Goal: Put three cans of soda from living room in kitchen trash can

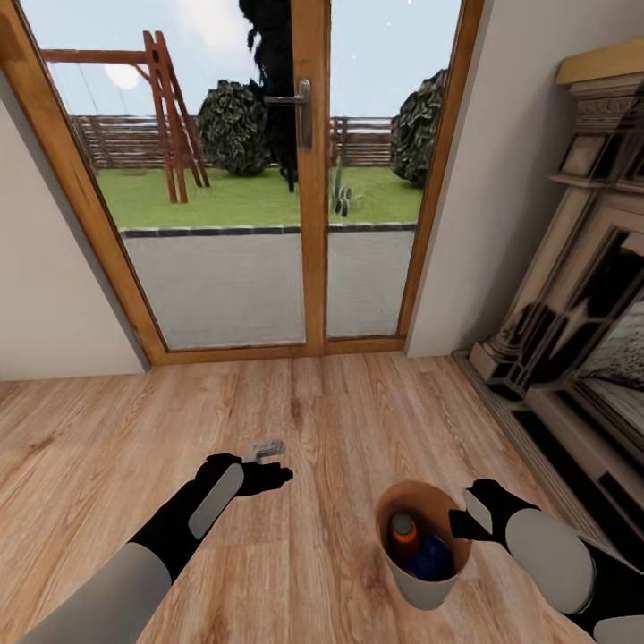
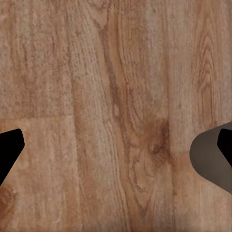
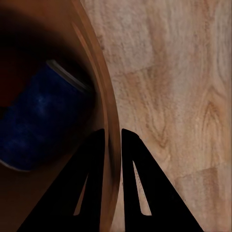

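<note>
My left gripper (image 1: 279,477) hangs wide open over bare plank floor (image 1: 89,447), holding nothing. My right gripper (image 3: 112,140) pinches the rim of the trash can (image 1: 427,586), which holds an orange can (image 1: 404,532) and a blue can (image 1: 432,556); no third visible.

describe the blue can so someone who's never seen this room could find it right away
On the wood floor before the glass doors, a pale bin is held at its rim by the right gripper. The blue can lies inside, beside an orange can.
</note>
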{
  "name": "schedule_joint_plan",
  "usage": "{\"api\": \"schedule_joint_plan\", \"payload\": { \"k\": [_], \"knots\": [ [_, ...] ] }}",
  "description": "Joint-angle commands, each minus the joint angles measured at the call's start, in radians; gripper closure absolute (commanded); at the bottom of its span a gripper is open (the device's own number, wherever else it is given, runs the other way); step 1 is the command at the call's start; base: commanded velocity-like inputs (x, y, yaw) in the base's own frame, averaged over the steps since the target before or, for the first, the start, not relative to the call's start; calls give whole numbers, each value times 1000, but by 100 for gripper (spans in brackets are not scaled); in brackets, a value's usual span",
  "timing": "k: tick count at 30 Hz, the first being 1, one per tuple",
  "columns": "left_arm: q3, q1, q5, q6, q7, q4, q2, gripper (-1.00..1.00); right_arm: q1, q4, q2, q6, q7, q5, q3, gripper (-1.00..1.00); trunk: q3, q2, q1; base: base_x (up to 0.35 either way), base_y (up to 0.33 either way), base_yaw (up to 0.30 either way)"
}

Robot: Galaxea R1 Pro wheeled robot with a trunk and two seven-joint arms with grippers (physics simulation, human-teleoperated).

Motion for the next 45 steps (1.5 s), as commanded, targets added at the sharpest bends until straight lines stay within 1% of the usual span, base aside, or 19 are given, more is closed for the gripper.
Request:
{"api": "schedule_joint_plan", "payload": {
  "k": [1,7,12,21,27,31,45],
  "knots": [
    [0,0,0,0,0,-1,0,-100,7,0,-3,-16,5,-9,-5,100,0,0,0,0,0,0],
    [-2,0,0,0,0,-3,0,-100,26,1,-8,-44,5,-9,2,100,0,0,0,0,0,0],
    [-2,0,0,0,0,-5,0,-100,32,1,-7,-49,5,-9,15,100,0,0,0,0,0,0],
    [-3,0,0,0,0,-3,0,-100,36,2,-8,-52,5,-9,20,100,0,0,0,0,0,0],
    [-3,0,0,0,0,-2,0,-100,37,2,-8,-53,5,-9,20,100,-19,-42,23,0,0,0],
    [-3,0,0,0,0,-2,0,-100,37,2,-8,-53,5,-9,20,100,-19,-42,23,0,0,0],
    [-3,0,0,0,0,-2,-2,-100,39,2,-8,-53,5,-9,20,100,-63,-140,77,0,0,0]
  ]
}}
